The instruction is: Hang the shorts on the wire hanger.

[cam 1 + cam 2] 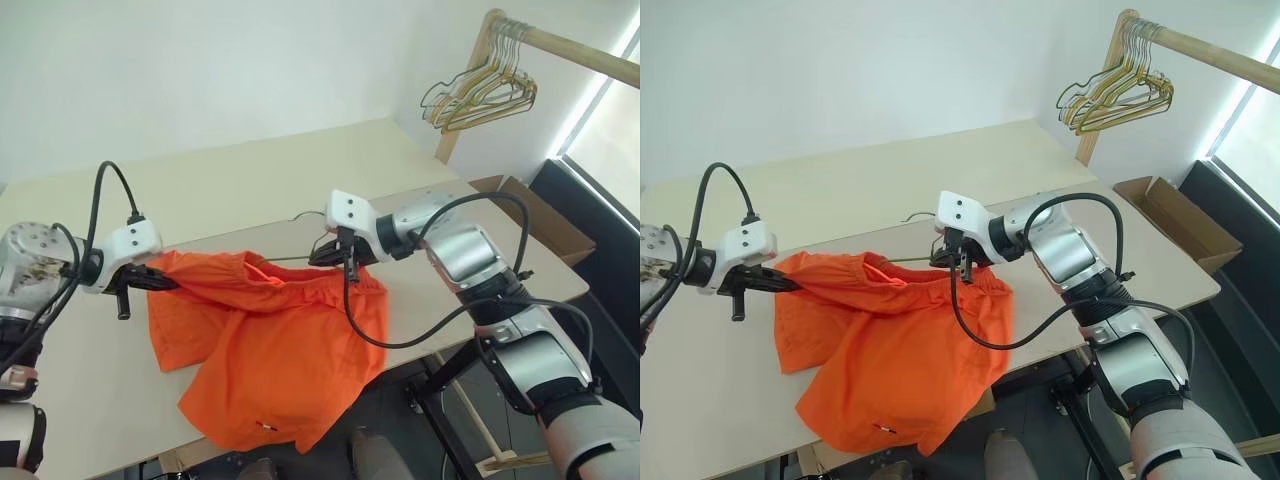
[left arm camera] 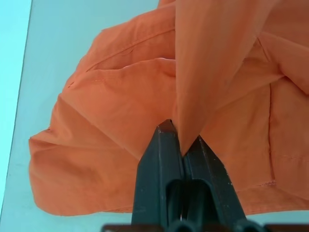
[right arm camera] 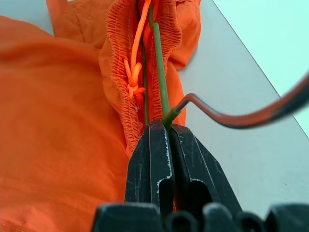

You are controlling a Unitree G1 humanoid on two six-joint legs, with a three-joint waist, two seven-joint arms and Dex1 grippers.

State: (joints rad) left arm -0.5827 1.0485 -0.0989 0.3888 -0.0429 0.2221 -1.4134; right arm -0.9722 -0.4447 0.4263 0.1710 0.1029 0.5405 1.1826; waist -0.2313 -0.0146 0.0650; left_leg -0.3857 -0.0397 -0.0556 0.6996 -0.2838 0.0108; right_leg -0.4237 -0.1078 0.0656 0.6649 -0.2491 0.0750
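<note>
The bright orange shorts (image 1: pixel 270 360) are held up between my two grippers above the table (image 1: pixel 250 170), one leg draping down over the front edge. My left gripper (image 1: pixel 160 283) is shut on a fold of cloth at the shorts' left side (image 2: pixel 212 72). My right gripper (image 1: pixel 325 255) is shut on the thin wire hanger (image 3: pixel 161 82) at its neck, right beside the gathered waistband (image 3: pixel 123 58). One arm of the hanger runs into the waistband opening, and its hook (image 3: pixel 231 118) curves away over the table. The rest of the hanger is hidden in the cloth.
A bunch of gold and dark hangers (image 1: pixel 480 95) hangs on a wooden rail (image 1: pixel 575 48) at the back right. An open cardboard box (image 1: pixel 545 215) sits past the table's right end. Bare tabletop lies behind the shorts.
</note>
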